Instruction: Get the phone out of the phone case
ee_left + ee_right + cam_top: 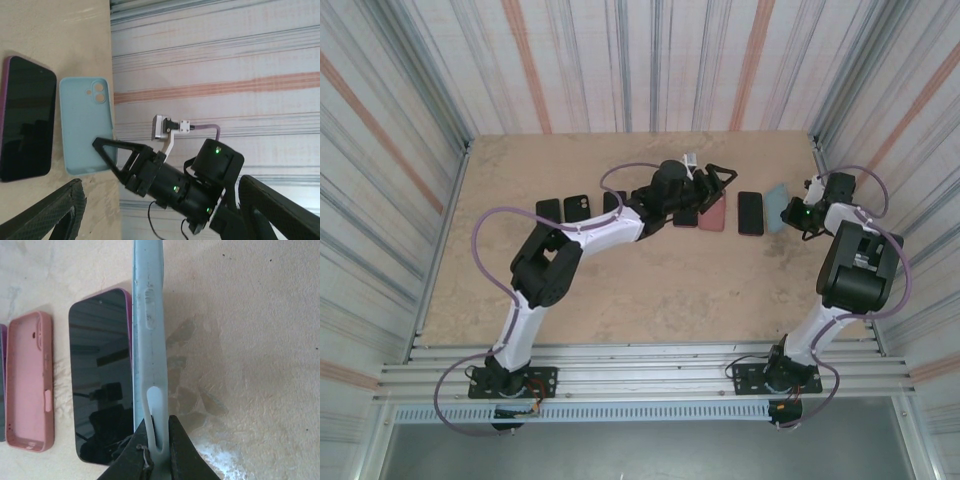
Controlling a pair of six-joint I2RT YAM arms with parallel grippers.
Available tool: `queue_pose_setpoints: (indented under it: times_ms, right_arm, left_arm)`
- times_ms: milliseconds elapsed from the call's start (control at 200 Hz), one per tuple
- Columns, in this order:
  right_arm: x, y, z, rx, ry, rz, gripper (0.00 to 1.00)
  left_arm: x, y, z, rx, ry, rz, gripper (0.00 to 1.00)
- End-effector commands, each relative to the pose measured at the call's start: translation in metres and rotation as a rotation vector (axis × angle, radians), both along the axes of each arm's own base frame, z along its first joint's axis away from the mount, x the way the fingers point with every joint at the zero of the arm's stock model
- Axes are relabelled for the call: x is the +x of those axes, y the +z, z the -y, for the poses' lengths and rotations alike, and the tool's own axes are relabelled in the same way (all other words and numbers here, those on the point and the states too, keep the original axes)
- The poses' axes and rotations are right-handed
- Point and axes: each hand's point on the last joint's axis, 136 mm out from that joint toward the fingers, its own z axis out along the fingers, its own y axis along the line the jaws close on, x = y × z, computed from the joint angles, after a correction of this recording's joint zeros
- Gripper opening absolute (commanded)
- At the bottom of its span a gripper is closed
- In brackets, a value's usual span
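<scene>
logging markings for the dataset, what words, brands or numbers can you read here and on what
No text can be read anywhere.
light blue case, held by the right gripper: blank.
pink case: no print.
phone screen: dark, reflections only.
white block on the right arm: too small to tell.

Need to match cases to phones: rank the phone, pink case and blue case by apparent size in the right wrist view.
1. phone: largest face.
2-3. pink case and blue case: unsure; the blue one stands edge-on, nearest the camera, in the right gripper.
</scene>
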Motion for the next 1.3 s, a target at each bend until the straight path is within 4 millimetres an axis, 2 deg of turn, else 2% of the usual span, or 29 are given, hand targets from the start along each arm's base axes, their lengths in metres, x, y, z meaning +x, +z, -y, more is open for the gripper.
queue_pose_setpoints:
  times_ms: [0, 311, 531, 857, 1102, 1203, 1298]
  right_arm:
    - [0.006, 0.001, 0.001, 0.030, -0.001, -0.005, 0.10]
    - [0.003, -0.012, -0.001, 0.073, -0.013, -0.046, 0.19]
    - [0.006, -0.014, 0.007, 0.063, -0.048, -0.055, 0.36]
    - [0.018, -0.013, 0.018, 0.033, -0.075, -0.070, 0.52]
    - [0.030, -0.001, 0.022, -0.015, -0.052, -0.042, 0.58]
    - [0.033, 0.012, 0.015, -0.017, -0.021, 0.000, 0.59]
    - [0.035, 0.029, 0.000, -0.036, 0.025, 0.053, 0.61]
  left_arm:
    - [-0.005, 0.055, -0.018, -0.056, -0.022, 0.124, 0.83]
    - [0.002, 0.057, -0.035, -0.074, -0.002, 0.121, 0.83]
    - [0.006, 0.060, -0.041, -0.080, 0.005, 0.128, 0.83]
    - [0.010, 0.057, -0.045, -0.086, -0.001, 0.118, 0.83]
    - [0.011, 0.056, -0.052, -0.079, -0.007, 0.128, 0.82]
    - [0.012, 0.058, -0.060, -0.051, -0.016, 0.157, 0.83]
    - [0.011, 0.061, -0.071, 0.019, -0.038, 0.219, 0.83]
